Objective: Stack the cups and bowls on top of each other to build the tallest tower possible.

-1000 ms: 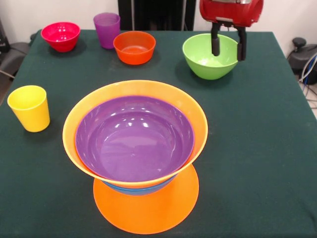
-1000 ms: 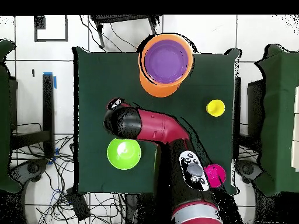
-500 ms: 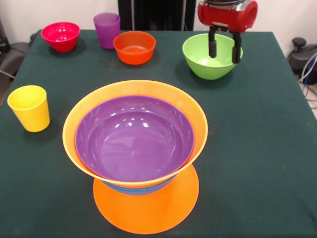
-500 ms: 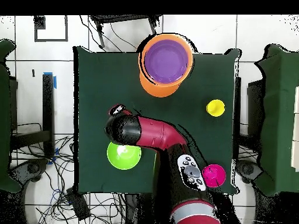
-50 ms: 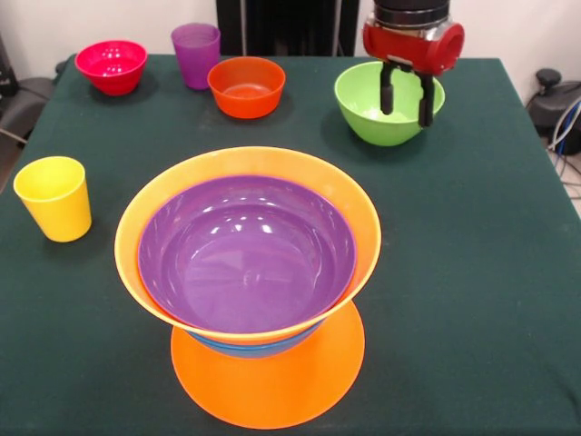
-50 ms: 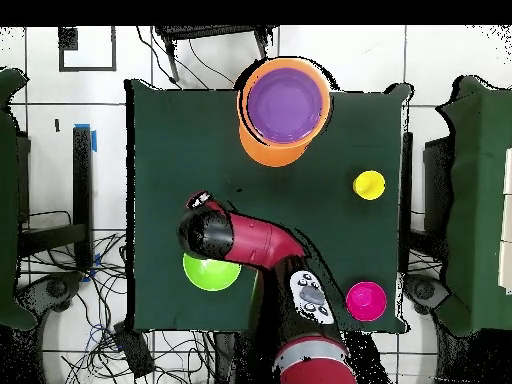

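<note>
A: Any brand, label or writing to read?

B: None that I can make out on the cups, the bowls or the arm.

A: And the pincer?

B: It hangs open in front of the green bowl, at the far right of the bench. Its two black fingers point down with a clear gap between them, one in front of the bowl's hollow, the other at its right-hand rim. Nothing is held between them; whether a tip touches the bowl I cannot tell. From overhead the arm covers the top part of the green bowl.

A: Count the things for me.

B: Two cups: a yellow cup at the left edge, a purple cup at the back. Three bowls stand loose: the green one, a small orange-red bowl just beside the purple cup, and a pink-red bowl at the back left corner.

A: And the tower?

B: Near the front, in the middle. A flat orange disc lies at the base, a sliver of blue shows above it, then a large orange bowl stands upright with a purple bowl nested inside it.
</note>
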Motion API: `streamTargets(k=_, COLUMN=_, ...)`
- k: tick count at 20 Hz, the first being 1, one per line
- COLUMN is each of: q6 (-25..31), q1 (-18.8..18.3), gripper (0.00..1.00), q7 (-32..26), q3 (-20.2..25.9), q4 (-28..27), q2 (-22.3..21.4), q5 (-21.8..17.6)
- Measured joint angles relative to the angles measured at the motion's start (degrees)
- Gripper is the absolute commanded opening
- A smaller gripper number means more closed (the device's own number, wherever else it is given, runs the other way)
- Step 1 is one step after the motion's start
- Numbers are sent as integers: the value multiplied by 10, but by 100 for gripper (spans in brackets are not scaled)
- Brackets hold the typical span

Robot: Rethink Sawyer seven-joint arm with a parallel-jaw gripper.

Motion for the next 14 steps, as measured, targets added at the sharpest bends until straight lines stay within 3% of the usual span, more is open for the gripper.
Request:
streamTargets(k=5, q6=-29, q1=24, gripper=100, q7=25, q3=-9, q4=18, q2=21, q5=30)
streamTargets(k=14, q6=-39, q1=28, gripper=100, q7=40, q3=-10, q4=38, q2=42, q5=42)
